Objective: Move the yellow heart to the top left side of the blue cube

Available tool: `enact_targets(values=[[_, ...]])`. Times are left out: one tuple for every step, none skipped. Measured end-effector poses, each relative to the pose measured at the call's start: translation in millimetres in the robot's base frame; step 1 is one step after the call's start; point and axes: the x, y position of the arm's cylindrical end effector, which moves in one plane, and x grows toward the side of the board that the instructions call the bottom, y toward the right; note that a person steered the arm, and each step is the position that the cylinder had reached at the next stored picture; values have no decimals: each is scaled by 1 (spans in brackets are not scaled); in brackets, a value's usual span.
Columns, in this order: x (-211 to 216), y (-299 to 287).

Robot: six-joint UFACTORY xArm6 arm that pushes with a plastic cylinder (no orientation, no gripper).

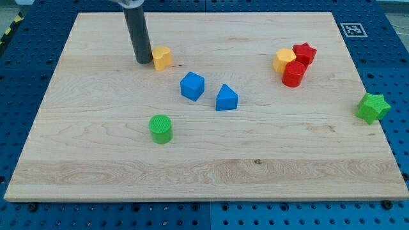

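The yellow heart (162, 57) lies on the wooden board, up and to the left of the blue cube (192, 85). My tip (144, 61) stands right against the heart's left side, touching or nearly touching it. The rod rises from there to the view's top. The blue cube sits near the board's middle, with a gap between it and the heart.
A blue triangular block (226, 98) lies just right of the cube. A green cylinder (161, 129) is below it. A yellow hexagonal block (284, 61), a red star (305, 53) and a red cylinder (294, 74) cluster at upper right. A green star (373, 107) sits at the right edge.
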Motion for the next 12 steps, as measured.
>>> enact_targets(values=[[-29, -4], [-30, -4], [-22, 15], [-9, 15], [14, 25], [15, 25], [15, 27], [27, 40], [53, 41], [61, 41], [78, 41], [80, 41]])
